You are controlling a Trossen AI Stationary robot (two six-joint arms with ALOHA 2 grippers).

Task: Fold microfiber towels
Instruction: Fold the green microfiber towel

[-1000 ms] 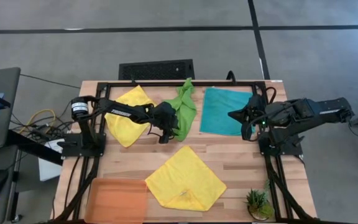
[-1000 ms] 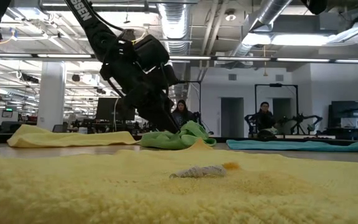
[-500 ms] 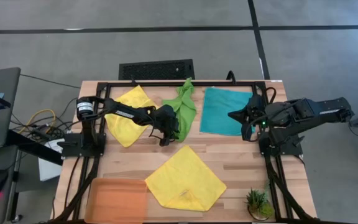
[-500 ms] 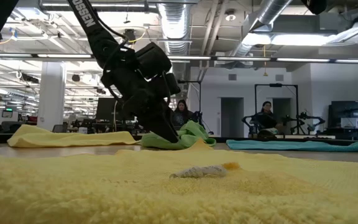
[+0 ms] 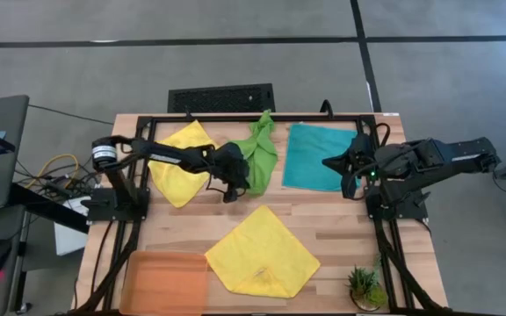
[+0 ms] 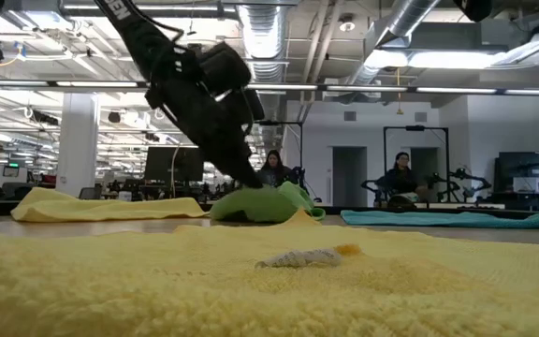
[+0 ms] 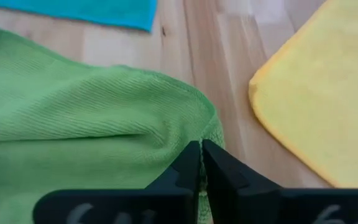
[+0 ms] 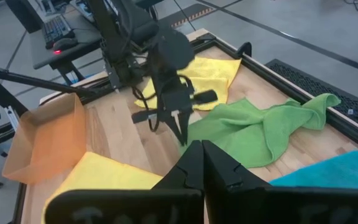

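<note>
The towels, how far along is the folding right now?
Nothing looks folded yet. The left hand is shut on the near edge of the crumpled green towel. Two yellow towels and the teal towel lie flat, untouched. The right hand waits shut at the teal towel.

Lime green towel (image 5: 262,154); teal towel (image 5: 317,156); two bright yellow towels (image 5: 181,161) (image 5: 263,252); orange tray (image 5: 164,282); pale wood-grain table (image 5: 341,219); black arms.
</note>
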